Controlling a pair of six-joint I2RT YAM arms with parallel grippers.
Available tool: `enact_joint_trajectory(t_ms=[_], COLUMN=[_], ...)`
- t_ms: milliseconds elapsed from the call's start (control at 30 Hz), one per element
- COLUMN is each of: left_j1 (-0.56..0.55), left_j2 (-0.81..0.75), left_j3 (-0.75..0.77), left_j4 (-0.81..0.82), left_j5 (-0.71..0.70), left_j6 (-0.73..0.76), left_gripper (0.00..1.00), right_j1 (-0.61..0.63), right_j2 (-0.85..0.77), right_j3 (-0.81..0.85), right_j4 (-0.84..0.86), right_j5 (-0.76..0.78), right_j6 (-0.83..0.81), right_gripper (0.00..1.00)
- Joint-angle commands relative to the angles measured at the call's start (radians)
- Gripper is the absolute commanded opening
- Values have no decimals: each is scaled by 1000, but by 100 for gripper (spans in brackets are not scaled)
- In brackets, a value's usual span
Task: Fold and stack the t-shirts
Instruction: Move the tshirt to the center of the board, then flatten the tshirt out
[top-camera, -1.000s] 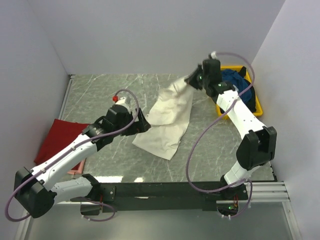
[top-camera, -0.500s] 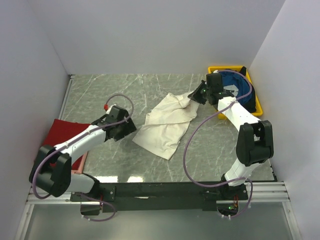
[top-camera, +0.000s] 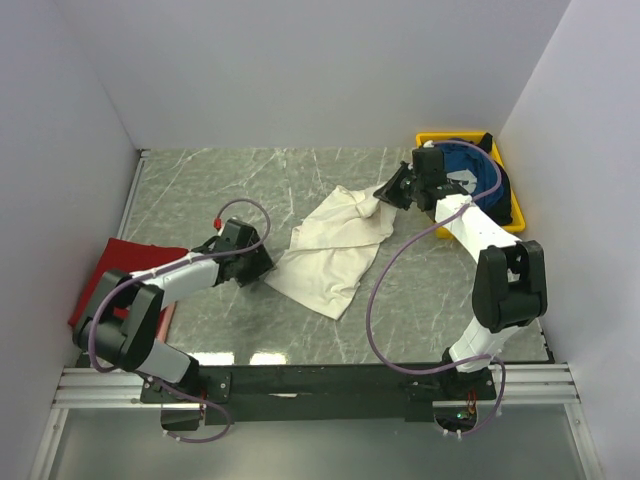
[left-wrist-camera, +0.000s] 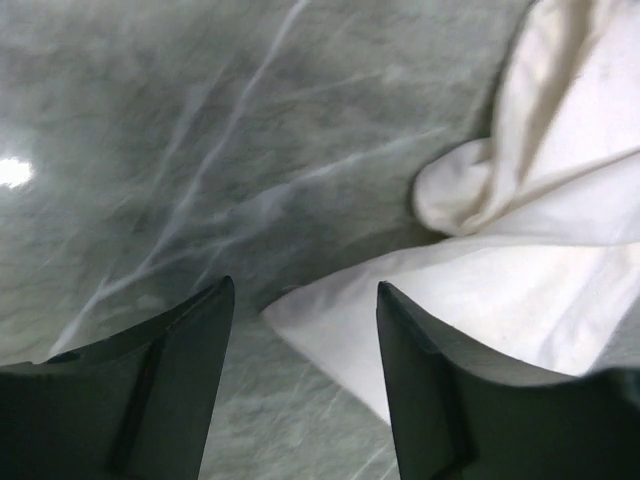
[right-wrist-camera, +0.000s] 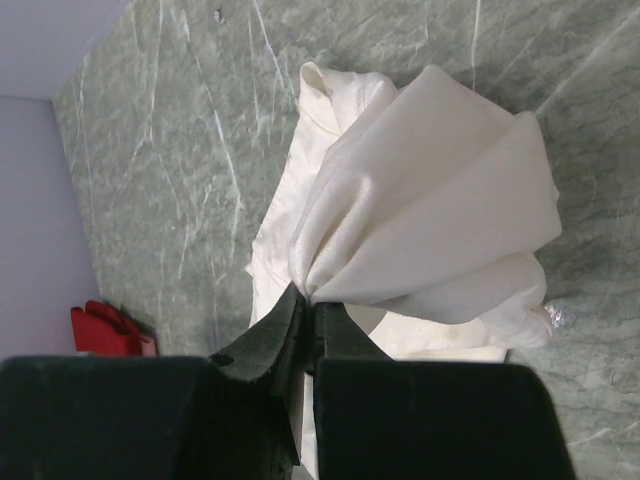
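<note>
at the middle of the table (top-camera: 200, 190) the cream tee (top-camera: 335, 250) lies rumpled, its long side running from the far right down toward the near left. its far right corner is gathered up and its near left corner lies flat on the marble.

your right arm stands with its elbow high near the table's right edge. the forearm reaches back and to the left, beside the yellow tray (top-camera: 518, 215). your right gripper (right-wrist-camera: 306, 296) has its jaws pinched tight on that gathered far corner. in the right wrist view the folds fan out from the pinch like a bunch, and the rest of the tee trails away across the table below.

your left arm is sharply bent, its elbow out to the left of its base, forearm almost flat over the table, wrist pointing right at the tee's near left corner. your left gripper (left-wrist-camera: 303, 295) is spread wide with nothing in it. in the left wrist view the pointed corner of cloth lies in the gap between the two fingers, its tip closer to the left one. you cannot tell from these views whether either finger touches the cloth.

the red tee (top-camera: 115, 275) lies at the left edge, partly under your left arm. the blue tee (top-camera: 470, 175) is heaped in the tray, behind your right wrist.
</note>
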Motion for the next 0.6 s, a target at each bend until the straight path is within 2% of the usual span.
enact_joint_trajectory(t_ms=[0,133,200,367,467,500,567], left_j1=[-4,-28,-57,-105,-123,-125,-125], left_j2=[35,56,72,78,64,53,38], left_j3=[-10,-12,-3,5,-6,-7,-12], left_j4=[93,124,94,42,25,12,-4], left_j5=[21,21,-46,-106,-114,-112,-112], left_j6=[30,40,41,21,11,11,10], left_gripper=[63,56,55,45,34,24,15], right_j1=[-1,-4,-5,-11,-19,-19,-25], right_j2=[-18,-10,-9,-6,-7,-7,-6], right_j3=[-7,-5,-4,5,5,5,7], right_j4=[42,39,38,35,36,38,35], right_j5=[-22,-22,-24,-24,-24,-24,-24], right_j6=[-14,-17,-20,-23,-23,-24,-24], right_gripper=[0,0,0,0,0,0,0])
